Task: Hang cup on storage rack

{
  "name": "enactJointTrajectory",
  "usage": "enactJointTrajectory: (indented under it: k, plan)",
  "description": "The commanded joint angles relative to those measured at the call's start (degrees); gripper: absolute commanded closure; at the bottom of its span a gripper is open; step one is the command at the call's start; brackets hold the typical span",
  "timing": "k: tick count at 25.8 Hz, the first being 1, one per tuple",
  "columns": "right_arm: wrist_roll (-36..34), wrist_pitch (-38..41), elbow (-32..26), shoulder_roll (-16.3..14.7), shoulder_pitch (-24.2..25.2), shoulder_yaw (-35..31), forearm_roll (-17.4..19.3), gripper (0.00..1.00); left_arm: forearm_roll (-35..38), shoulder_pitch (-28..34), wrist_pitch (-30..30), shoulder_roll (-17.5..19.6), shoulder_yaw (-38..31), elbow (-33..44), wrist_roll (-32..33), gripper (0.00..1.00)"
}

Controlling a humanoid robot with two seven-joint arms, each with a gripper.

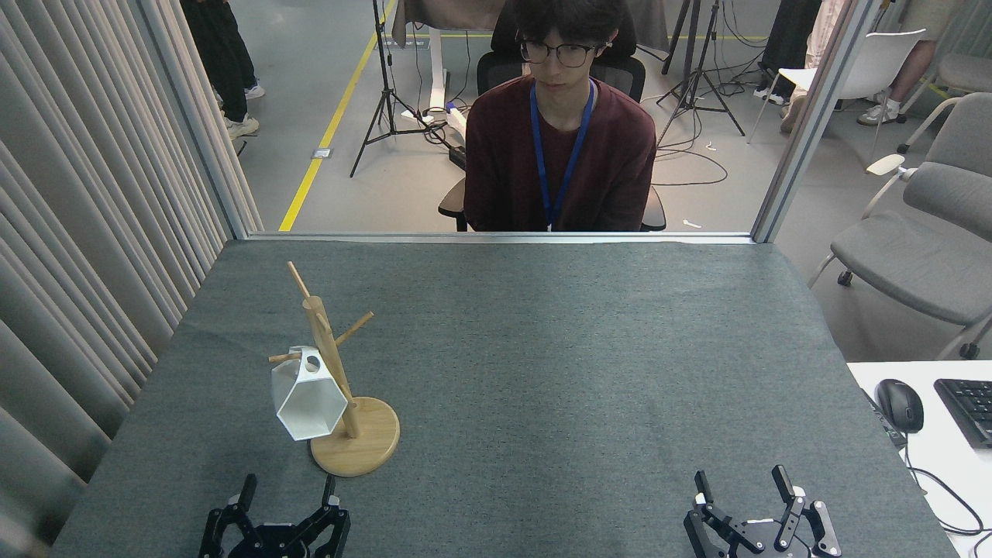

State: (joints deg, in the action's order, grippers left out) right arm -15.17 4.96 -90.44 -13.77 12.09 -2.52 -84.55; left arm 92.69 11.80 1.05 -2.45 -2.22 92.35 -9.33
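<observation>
The white faceted cup (304, 394) hangs by its small loop handle from a left-pointing peg of the wooden storage rack (335, 372), mouth facing me and tilted down. The rack stands on its round disc base at the table's left. My left gripper (287, 492) is open at the bottom edge, just below the rack's base and apart from it, holding nothing. My right gripper (742, 484) is open at the bottom right, far from the rack, with nothing between its fingers.
A grey felt table (558, 349) spans the view. A person (559, 132) sits behind its far edge. Curtains (85, 232) line the left side. A mouse (899, 404) and a keyboard (969, 411) lie on a white desk at right.
</observation>
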Motion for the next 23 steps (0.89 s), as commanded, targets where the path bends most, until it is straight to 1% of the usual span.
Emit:
enactJointTrajectory:
  k: [1, 8, 23]
  plan:
    - [0.06, 0.05, -0.09, -0.03, 0.04, -0.03, -0.09, 0.01, -0.14, 0.86, -0.69, 0.34, 0.02, 0.02, -3.59, 0.01]
    - [0.06, -0.04, 0.0, -0.2, 0.04, -0.03, -0.09, 0.01, -2.95, 0.94, -0.78, 0.34, 0.02, 0.2, -4.11, 0.01]
    - [0.14, -0.56, 0.09, -0.03, -0.49, -0.03, -0.09, 0.01, -2.95, 0.94, -0.61, 0.34, 0.29, 0.46, -4.99, 0.01]
